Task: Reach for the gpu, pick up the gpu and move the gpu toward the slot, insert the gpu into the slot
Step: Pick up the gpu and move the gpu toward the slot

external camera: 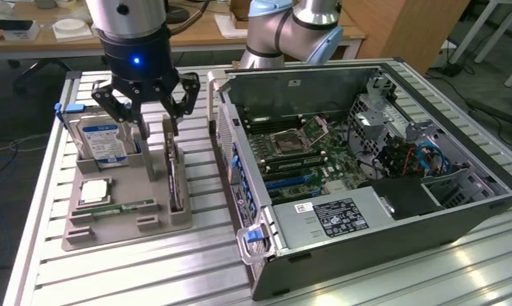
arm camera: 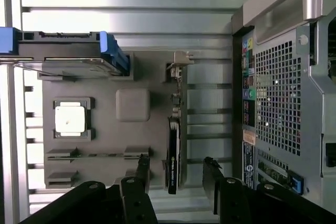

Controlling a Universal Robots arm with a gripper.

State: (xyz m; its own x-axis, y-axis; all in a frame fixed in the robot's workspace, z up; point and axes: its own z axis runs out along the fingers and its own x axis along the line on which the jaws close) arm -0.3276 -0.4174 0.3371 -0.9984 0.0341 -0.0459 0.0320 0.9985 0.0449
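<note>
Slatted bench (external camera: 120,274): gpu (external camera: 173,182) edge-up in holder (external camera: 111,233), gripper (external camera: 156,131) jaws wide astride it. Likely light, stiff, fragile; pinch flat faces.

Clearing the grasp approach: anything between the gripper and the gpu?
Nothing visible. The open gripper hangs above the gpu, which stands on edge in the grey holder; the hard drive stands aside, to the exterior view's left.
</note>
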